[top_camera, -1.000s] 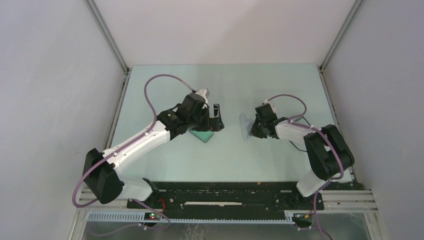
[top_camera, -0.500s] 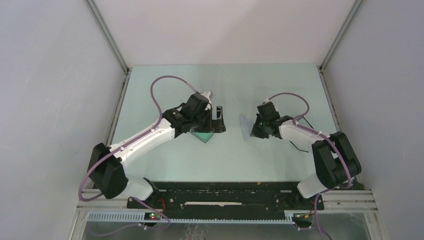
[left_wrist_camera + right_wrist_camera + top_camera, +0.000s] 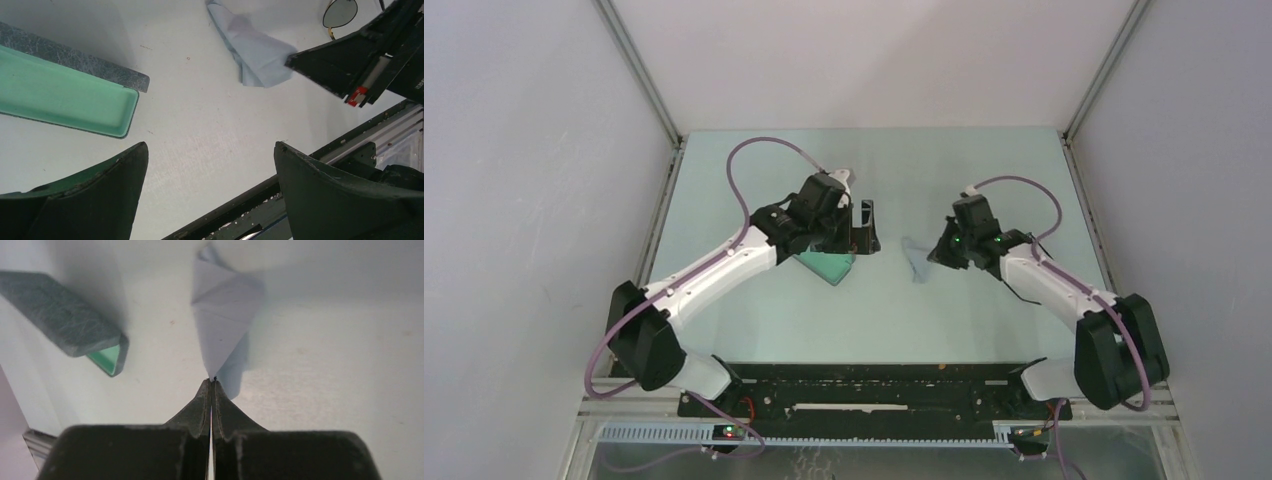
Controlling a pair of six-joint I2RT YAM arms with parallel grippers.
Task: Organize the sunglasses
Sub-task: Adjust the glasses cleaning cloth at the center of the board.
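The sunglasses (image 3: 340, 12) lie on the table at the top right of the left wrist view, where one dark lens in a thin frame shows. My right gripper (image 3: 212, 379) is shut on one corner of the pale blue cloth (image 3: 222, 310), which is folded into a pointed shape in front of it. From above, the cloth (image 3: 913, 258) lies just left of the right gripper (image 3: 938, 252). The open case (image 3: 60, 100) has a green inside and a grey lid (image 3: 75, 60). My left gripper (image 3: 210, 147) hovers open beside the case with nothing between its fingers.
The case (image 3: 829, 266) sits left of centre under the left arm's wrist. A black rail (image 3: 874, 385) runs along the near table edge. Metal frame posts and pale walls close in the left, right and far sides.
The right gripper has drawn the cloth corner up, bunching the cloth narrower. The left gripper has drifted slightly away, still open.
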